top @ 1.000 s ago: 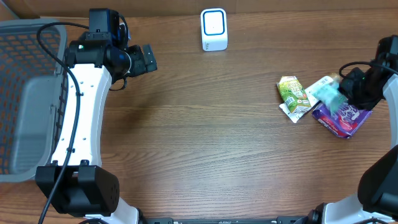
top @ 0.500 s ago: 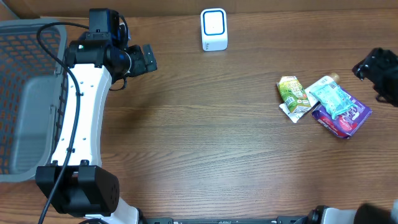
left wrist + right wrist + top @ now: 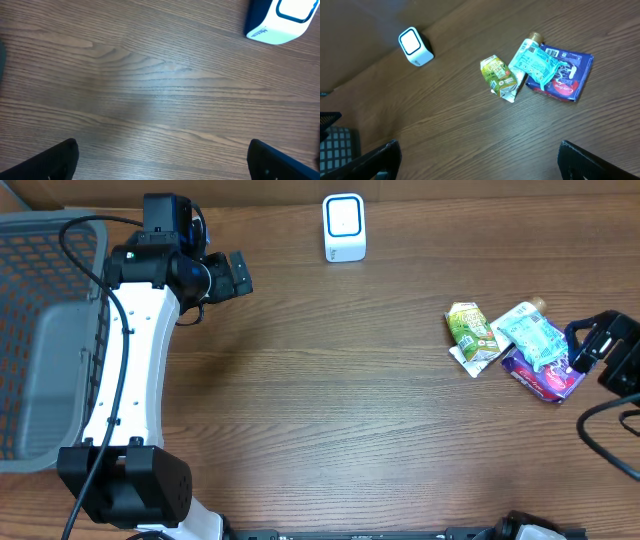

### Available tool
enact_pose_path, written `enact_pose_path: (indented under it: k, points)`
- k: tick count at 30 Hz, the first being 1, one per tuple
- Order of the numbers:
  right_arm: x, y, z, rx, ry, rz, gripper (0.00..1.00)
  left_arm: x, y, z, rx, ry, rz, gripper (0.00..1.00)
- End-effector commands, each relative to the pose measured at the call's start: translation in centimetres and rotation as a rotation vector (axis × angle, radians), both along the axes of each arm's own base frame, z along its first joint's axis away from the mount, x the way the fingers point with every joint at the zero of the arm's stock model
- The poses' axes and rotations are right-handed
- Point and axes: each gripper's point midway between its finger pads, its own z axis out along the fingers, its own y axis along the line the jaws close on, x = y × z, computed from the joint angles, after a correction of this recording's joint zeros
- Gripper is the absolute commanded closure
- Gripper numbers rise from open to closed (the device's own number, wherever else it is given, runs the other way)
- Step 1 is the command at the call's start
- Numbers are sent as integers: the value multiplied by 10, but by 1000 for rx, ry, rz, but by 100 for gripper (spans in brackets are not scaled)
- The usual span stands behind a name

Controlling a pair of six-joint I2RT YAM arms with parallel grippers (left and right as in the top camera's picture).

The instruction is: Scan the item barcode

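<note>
My right end effector (image 3: 585,348) is open. In the right wrist view its two fingers sit at the lower corners, spread wide with nothing between them, and below them is only bare wood of the bench (image 3: 330,410). It is raised above the bench at the right edge.

The items to scan lie in a small cluster on the right side of the bench. From overhead they are just to the left of this end effector, and the wrist view shows them lying beyond its fingers, not between them. A teal pouch (image 3: 532,336) rests partly on top of a purple packet (image 3: 548,370), covering its far left part. A green pouch (image 3: 471,331) lies flat just to the left of the teal one. None of them is in my grip.

The scanner (image 3: 344,227), a white box with a blue outline on its face, stands at the far edge of the bench near the middle, well apart from the cluster and to its left.

My left end effector (image 3: 232,275) is also open and empty. It hangs over bare wood at the far left, with the scanner off to its right. A mesh basket (image 3: 40,330) sits at the left edge of the bench beside that arm.
</note>
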Motion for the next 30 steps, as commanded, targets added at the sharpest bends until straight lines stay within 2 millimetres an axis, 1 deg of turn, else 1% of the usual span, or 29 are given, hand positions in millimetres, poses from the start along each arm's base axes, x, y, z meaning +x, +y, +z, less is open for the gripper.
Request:
enact_pose_path:
  k: [1, 3, 4, 5, 7, 9, 12, 14, 18, 20, 23, 26, 29, 30]
  points:
    - [-3, -3, 5, -44, -20, -6, 0, 1, -4, 11, -11, -28, -2, 0]
    - [1, 0, 6, -77, -35, 41, 0, 1, -4, 11, -11, -28, -2, 0]
    - [6, 1, 7, -88, -48, 61, 0, 1, -4, 11, -11, -28, -2, 0]
    - [18, 5, 8, -100, -79, 95, 0, 1, -4, 11, -11, -28, -2, 0]
    - [29, 13, 8, -125, -129, 139, 0, 1, -4, 11, -11, -28, -2, 1]
    - [37, 20, 5, -147, -159, 168, 0, 1, -4, 11, -11, -28, -3, 0]
    - [48, 34, -7, -186, -223, 219, 0, 1, -4, 11, -11, -28, -2, 0]
    - [55, 40, -17, -211, -271, 232, 0, 1, -4, 11, -11, -28, -2, 0]
    - [67, 50, -44, -256, -419, 235, 0, 1, -4, 11, -11, -28, -3, 0]
    - [67, 54, -62, -266, -492, 235, 0, 1, -4, 11, -11, -28, -3, 0]
    - [60, 59, -91, -263, -594, 238, 0, 1, -4, 11, -11, -28, -3, 0]
    - [52, 56, -116, -268, -710, 211, 0, 1, -4, 11, -11, -28, -3, 0]
    - [40, 54, -140, -268, -806, 193, 0, 1, -4, 11, -11, -28, -2, 0]
    - [34, 54, -152, -267, -827, 189, 0, 1, -4, 11, -11, -28, -2, 0]
